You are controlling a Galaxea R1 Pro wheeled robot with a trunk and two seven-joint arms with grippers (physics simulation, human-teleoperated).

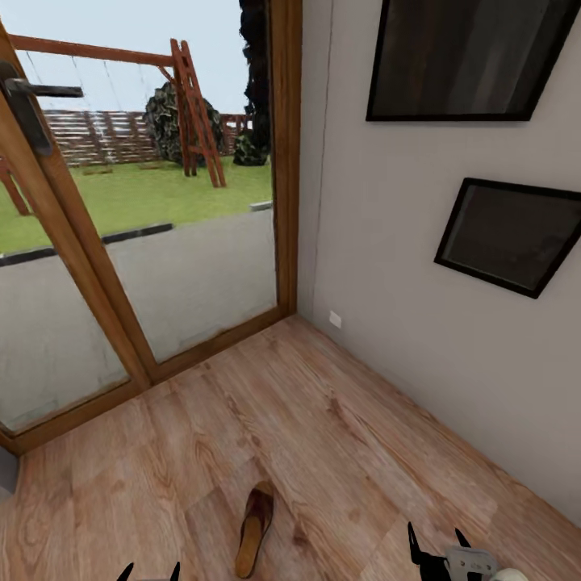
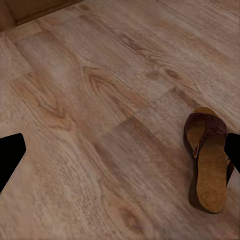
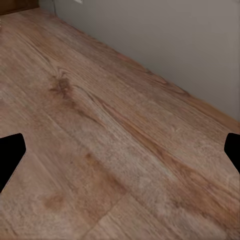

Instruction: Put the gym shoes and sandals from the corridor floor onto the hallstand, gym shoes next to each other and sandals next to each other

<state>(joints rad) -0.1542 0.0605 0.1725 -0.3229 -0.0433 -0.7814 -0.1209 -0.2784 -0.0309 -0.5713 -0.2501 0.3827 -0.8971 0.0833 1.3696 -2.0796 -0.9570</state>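
Sandal [image 1: 255, 539]: one brown slip-on with a tan footbed lies flat on the corridor floor [image 1: 339, 436], near the lower edge of the head view, toe strap pointing toward the glass door; in the left wrist view [image 2: 207, 159] it lies just beside one fingertip.
Left gripper [image 1: 150, 573]: two dark fingertips show at the bottom edge of the head view, to the left of the sandal; in the left wrist view [image 2: 120, 152] the fingers are spread wide apart with nothing between them, hovering over bare planks.
Right gripper [image 1: 438, 550]: black fingertips and a grey body at the bottom right of the head view, well apart from the sandal; in the right wrist view [image 3: 120, 152] the fingers are spread wide and empty, above floor near the wall.
Glass door [image 1: 145, 242]: wood-framed, with a dark handle [image 1: 28, 101]; lawn and a wooden swing frame [image 1: 194, 113] outside.
Wall [image 1: 403, 266]: pale grey, carrying two dark framed pictures [image 1: 464, 56].
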